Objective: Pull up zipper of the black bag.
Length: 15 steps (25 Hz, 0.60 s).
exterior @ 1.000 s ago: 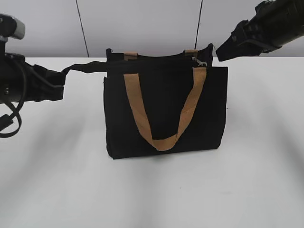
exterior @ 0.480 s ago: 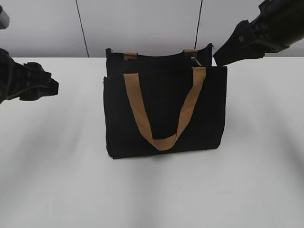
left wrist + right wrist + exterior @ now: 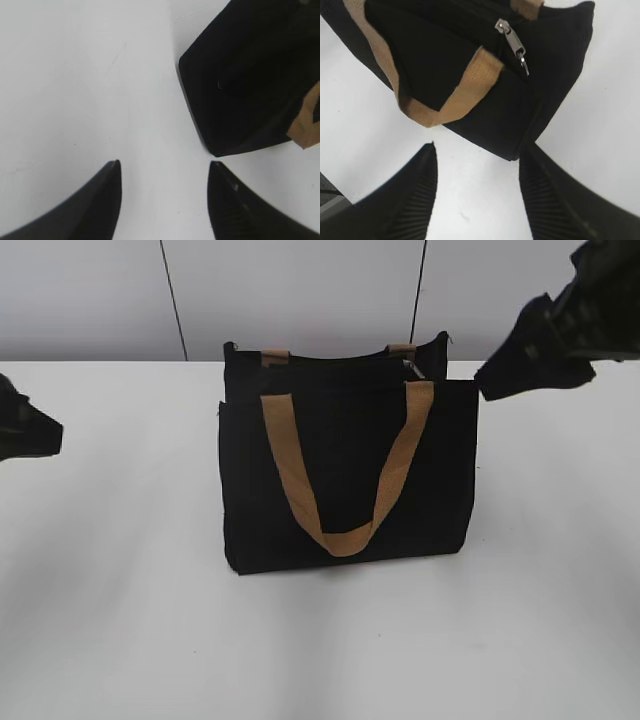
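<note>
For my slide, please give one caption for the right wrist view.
Open right gripper above the black bag, silvery zipper pull at its end.

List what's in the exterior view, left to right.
left gripper at the left edge → black bag standing on the white table → zipper pull at the bag's top right corner → right gripper at upper right

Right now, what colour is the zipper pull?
Silvery metal, clearest in the right wrist view: zipper pull on the black bag.

black bag [image 3: 345, 470] stands upright on white table [image 3: 120, 620].
</note>
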Each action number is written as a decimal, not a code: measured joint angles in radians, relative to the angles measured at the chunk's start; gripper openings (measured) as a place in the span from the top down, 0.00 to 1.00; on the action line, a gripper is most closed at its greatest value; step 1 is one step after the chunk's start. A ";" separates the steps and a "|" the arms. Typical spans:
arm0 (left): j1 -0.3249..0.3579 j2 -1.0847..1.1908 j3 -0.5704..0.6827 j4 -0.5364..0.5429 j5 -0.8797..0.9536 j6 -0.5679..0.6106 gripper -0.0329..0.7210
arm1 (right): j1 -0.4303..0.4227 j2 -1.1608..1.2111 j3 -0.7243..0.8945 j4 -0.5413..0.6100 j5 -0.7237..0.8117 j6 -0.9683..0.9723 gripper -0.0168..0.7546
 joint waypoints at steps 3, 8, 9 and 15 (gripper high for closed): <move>0.000 -0.069 0.000 0.000 0.036 0.001 0.41 | 0.000 -0.088 0.114 -0.005 -0.049 0.005 0.45; 0.000 -0.163 0.025 0.022 0.064 0.001 0.42 | 0.000 -0.257 0.301 -0.010 -0.122 0.013 0.45; 0.000 -0.183 0.044 0.032 0.064 0.001 0.42 | 0.000 -0.298 0.333 -0.010 -0.139 0.015 0.45; 0.000 -0.354 0.181 0.032 0.082 0.001 0.42 | 0.000 -0.526 0.473 -0.010 -0.175 0.076 0.45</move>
